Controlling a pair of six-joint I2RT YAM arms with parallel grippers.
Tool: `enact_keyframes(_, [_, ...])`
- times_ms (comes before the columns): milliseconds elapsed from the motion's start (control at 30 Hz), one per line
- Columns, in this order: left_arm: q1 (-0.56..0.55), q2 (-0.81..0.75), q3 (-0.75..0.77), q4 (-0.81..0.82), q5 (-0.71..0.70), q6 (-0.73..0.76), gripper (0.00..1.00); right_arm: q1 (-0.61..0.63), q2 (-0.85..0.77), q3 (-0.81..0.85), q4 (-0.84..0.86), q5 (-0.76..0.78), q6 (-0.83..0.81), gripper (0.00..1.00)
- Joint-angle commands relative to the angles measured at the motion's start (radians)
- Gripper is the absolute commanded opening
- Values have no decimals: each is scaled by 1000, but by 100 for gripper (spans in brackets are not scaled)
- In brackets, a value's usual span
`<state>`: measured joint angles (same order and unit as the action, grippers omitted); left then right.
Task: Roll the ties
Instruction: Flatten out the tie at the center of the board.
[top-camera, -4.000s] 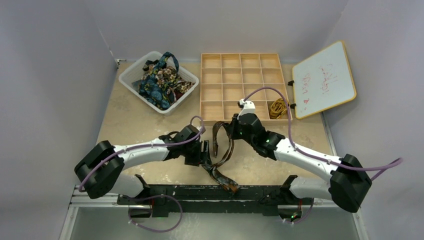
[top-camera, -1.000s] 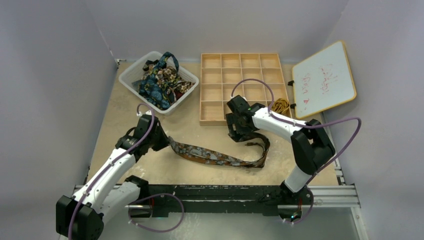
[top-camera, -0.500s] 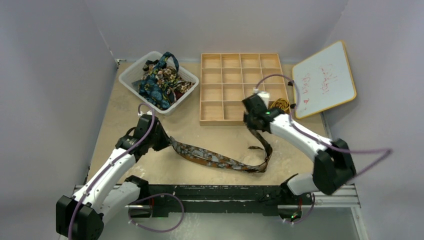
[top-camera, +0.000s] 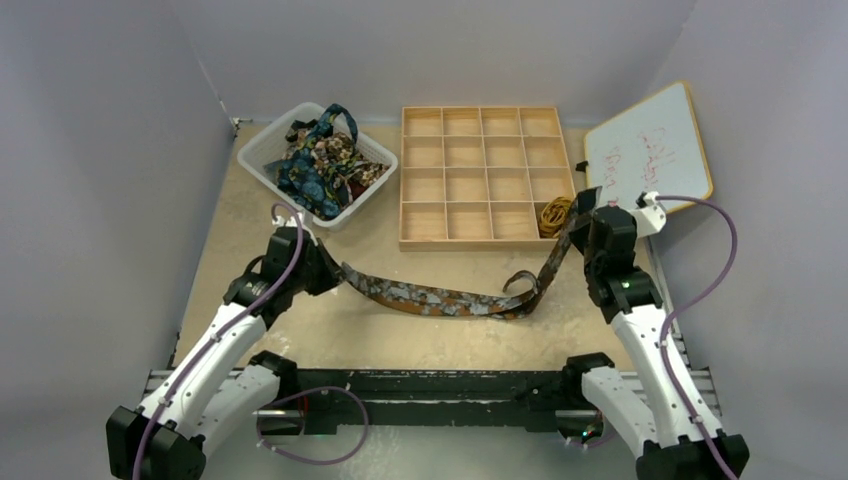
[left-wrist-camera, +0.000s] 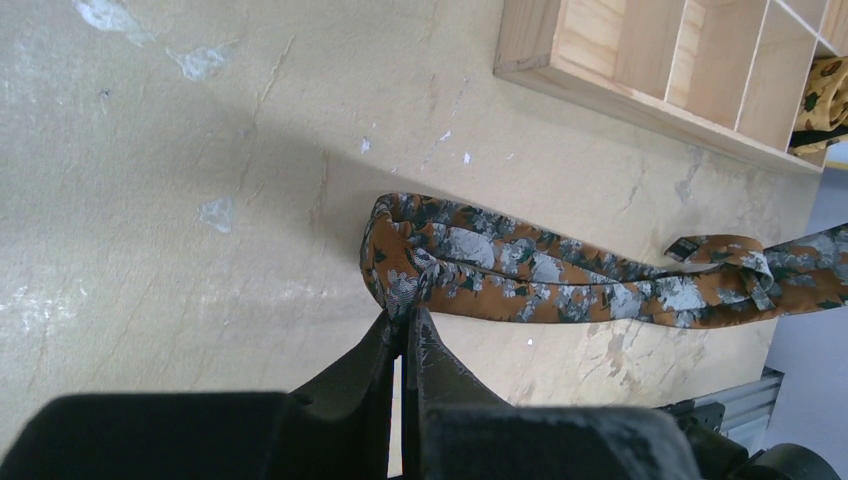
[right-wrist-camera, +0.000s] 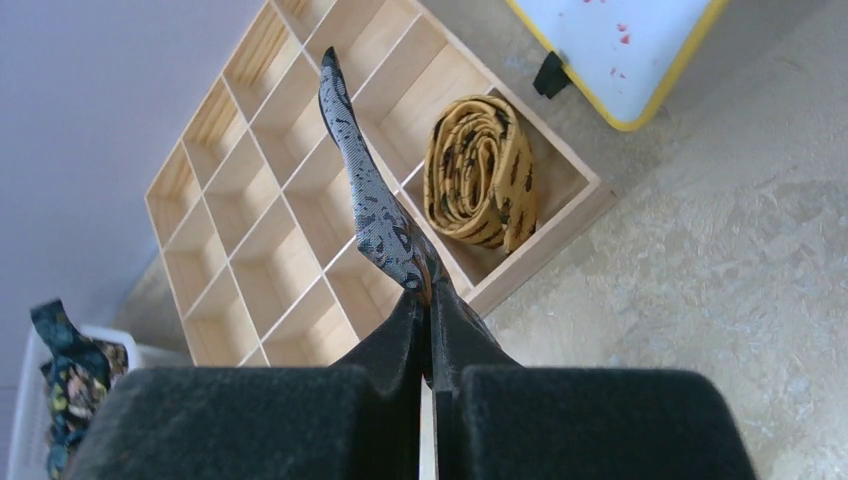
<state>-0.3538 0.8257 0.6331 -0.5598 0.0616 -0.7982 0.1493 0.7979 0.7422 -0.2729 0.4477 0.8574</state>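
Okay, left pincer (left-wrist-camera: 403, 325) and right pincer (right-wrist-camera: 430, 300) both pinch the brown tie (top-camera: 440, 298); thin bites, harder pull may slip an end.

Brown blotched tie (top-camera: 440, 300) lies unrolled across the table (top-camera: 400, 265), right end raised. Gold tie (top-camera: 556, 213) sits rolled in a tray (top-camera: 480, 170) corner compartment; floral ties (top-camera: 320, 160) fill the basket (top-camera: 283, 192).

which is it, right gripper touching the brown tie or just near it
Touching. The right wrist view shows the right gripper pinched shut on the brown tie, whose narrow end sticks out beyond it.
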Motion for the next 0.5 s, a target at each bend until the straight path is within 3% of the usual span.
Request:
enact_keyframes(0, [7,-28,80,15,-97,15,0,-36,-45,-61,12,56,158,0])
enact_keyframes(200, [7,-63,-16,7,-77,-35,0,-84,-81,-185,-86,74,300,0])
enact_keyframes(300, [7,-88,-57,-9,-91,-69,0,-108,-85,-211,-146,101,362,13])
enact_keyframes(333, [7,-91,-64,-8,-92,-72,0,-112,-85,-226,-160,99,394,23])
enact_keyframes(400, [7,-84,-64,-9,-92,-72,0,-118,-78,-238,-207,108,459,55])
enact_keyframes(467, [7,-63,-50,-29,-98,-69,0,-118,-79,-227,-275,145,564,65])
